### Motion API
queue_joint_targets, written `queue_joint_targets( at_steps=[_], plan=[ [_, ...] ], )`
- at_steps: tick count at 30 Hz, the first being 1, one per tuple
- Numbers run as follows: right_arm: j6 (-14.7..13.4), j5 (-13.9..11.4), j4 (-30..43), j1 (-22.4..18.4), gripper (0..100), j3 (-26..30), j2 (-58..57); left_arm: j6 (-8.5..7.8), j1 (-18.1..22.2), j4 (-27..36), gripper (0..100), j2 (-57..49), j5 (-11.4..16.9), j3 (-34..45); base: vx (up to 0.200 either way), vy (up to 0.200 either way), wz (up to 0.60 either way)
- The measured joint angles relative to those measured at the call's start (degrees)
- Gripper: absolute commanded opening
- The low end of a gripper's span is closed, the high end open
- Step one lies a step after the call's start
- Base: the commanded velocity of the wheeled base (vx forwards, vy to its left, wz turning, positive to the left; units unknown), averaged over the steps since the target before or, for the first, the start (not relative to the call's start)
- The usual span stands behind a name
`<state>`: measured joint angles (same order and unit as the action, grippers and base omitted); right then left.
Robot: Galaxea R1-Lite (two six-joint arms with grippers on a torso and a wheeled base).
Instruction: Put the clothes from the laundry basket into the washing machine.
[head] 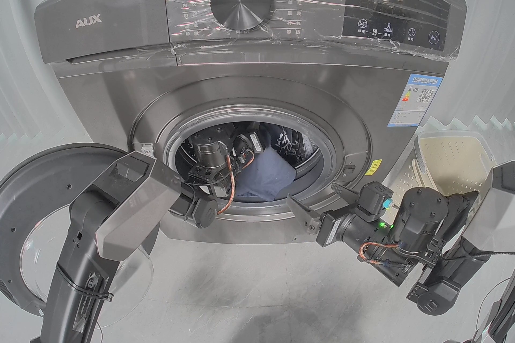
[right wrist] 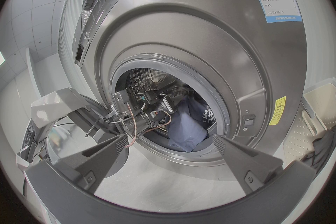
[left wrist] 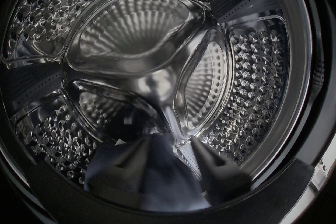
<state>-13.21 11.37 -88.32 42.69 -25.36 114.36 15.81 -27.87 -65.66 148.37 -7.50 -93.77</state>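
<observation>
1. Washing machine (head: 107,87), a grey front-loader, stands on a pale floor (head: 257,285) with its round door (head: 43,188) swung fully open on the robot's left.
2. The left arm reaches through the opening, and the left gripper (left wrist: 168,144) sits inside the steel drum (left wrist: 133,25), low and near the front rim.
3. Its fingers (left wrist: 213,168) are spread apart. Blue cloth lies between and beneath them, and nothing is pinched.
4. That blue garment (head: 265,175) lies at the bottom front of the drum, its lower edge reaching the door seal just inside the opening.
5. A dark garment with white print (head: 287,140) rests behind the blue one, deeper in the drum on the robot's right side.
6. The right gripper (head: 311,192) hangs outside the machine, just below and to the right of the opening. Its two fingers are wide apart and empty, and they point towards the drum.
7. The laundry basket (head: 456,156), pale perforated plastic, stands on the floor just beside the machine on the robot's right, behind the right arm.
</observation>
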Motion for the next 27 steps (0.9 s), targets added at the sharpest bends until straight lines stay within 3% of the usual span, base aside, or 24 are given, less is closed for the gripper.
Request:
queue_joint_targets(
  at_steps=[16,22,27],
  plan=[
    [-0.1,0.0,0.0,0.1,100,0.1,0.2,-0.22,-2.9,0.7,100,0.1,2.9,10.8,0.000,0.000,0.00],
    [0.0,0.0,0.0,0.2,100,0.0,0.2,-4.18,-2.6,1.9,100,0.6,2.4,11.6,0.000,0.000,0.00],
    [0.0,0.0,0.0,0.2,100,0.0,0.2,-4.66,-1.8,3.2,100,1.0,1.8,11.8,0.000,0.000,0.00]
  ],
)
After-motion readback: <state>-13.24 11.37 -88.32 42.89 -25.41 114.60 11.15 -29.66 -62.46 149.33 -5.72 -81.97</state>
